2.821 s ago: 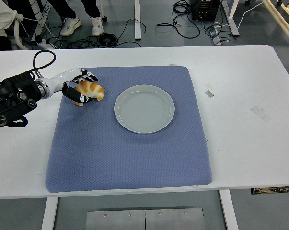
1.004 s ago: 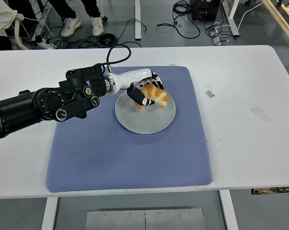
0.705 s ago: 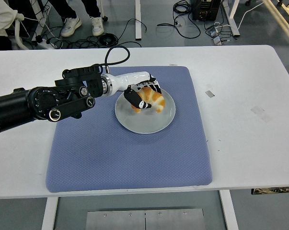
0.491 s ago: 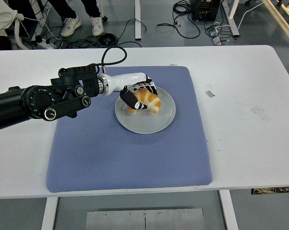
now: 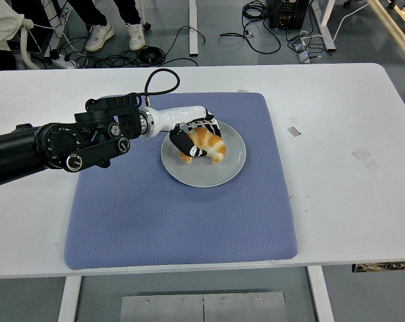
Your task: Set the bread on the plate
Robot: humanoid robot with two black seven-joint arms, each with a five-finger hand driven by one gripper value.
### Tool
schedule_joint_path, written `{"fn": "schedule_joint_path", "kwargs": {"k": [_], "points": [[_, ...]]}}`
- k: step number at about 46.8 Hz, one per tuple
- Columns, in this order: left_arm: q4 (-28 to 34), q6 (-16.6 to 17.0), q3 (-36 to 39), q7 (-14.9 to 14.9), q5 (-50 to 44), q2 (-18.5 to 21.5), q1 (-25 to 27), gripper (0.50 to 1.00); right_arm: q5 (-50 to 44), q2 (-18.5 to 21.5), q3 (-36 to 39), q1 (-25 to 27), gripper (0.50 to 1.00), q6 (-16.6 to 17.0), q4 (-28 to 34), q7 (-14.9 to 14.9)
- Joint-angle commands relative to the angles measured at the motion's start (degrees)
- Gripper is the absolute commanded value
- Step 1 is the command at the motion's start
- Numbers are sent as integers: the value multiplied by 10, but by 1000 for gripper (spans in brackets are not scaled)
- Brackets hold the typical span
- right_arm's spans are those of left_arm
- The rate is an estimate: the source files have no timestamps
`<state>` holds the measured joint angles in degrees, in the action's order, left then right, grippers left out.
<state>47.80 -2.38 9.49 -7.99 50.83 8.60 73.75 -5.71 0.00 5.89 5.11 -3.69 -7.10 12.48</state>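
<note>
A golden-brown bread roll [image 5: 207,143] lies over the upper left part of the pale grey-green plate [image 5: 222,171], which sits on a blue mat [image 5: 175,215]. My left hand [image 5: 192,139] reaches in from the left on a black arm with a white wrist. Its fingers are curled around the bread, down at the plate's surface. The right arm does not show in the head view.
The blue mat covers the middle of the white table [image 5: 350,194]. Small tape marks [image 5: 364,158] lie on the table at the right. Cables [image 5: 162,54] and a person's shoes [image 5: 98,37] show on the floor beyond the far edge.
My left hand carried the bread from the mat's far left to over the plate, then drew back a little left and lowered it onto the plate.
</note>
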Motion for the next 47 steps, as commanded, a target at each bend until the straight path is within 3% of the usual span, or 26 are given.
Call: {"fn": "schedule_joint_path", "kwargs": {"k": [1, 16, 28, 47], "points": [[0, 0, -1, 0, 0, 0, 0, 775, 0, 0, 0, 0, 1000, 0, 0, 0], [0, -1, -2, 0, -3, 1, 1, 924, 0, 0, 0, 1, 1000, 0, 0, 0], [0, -10, -5, 0, -44, 6, 10, 964, 0, 0, 0, 1, 1000, 0, 0, 0], [-1, -11, -31, -1, -114, 19, 18, 975, 0, 0, 0, 0, 1000, 0, 0, 0]]}}
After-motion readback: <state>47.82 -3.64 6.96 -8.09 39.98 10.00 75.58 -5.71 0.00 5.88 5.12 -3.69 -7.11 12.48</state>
